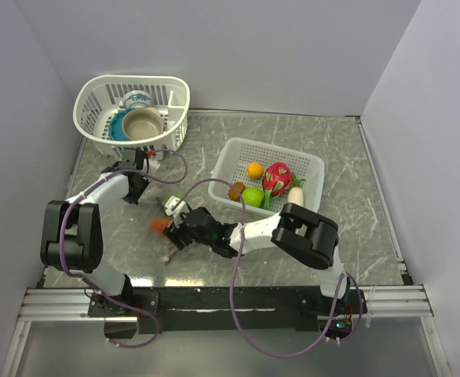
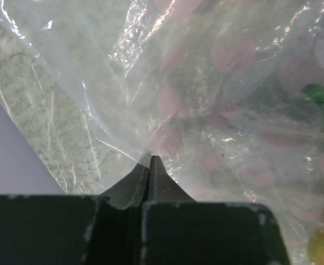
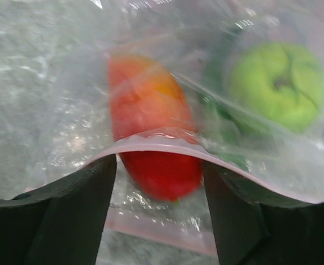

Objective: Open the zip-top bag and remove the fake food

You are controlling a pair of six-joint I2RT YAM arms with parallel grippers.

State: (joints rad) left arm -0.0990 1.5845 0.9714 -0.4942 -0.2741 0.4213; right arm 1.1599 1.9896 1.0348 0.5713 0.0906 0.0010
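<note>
1. My left gripper is shut tight, pinching the clear zip-top bag.
2. My right gripper is wide open and holds nothing. The bag's pink strip lies across the red-orange fruit between its fingers.
3. A white basket of more fruit stands nearby on the desk.

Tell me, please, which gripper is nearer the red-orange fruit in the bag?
Right: the open right gripper straddles the red-orange fruit; the left gripper pinches the zip-top bag elsewhere.
</note>
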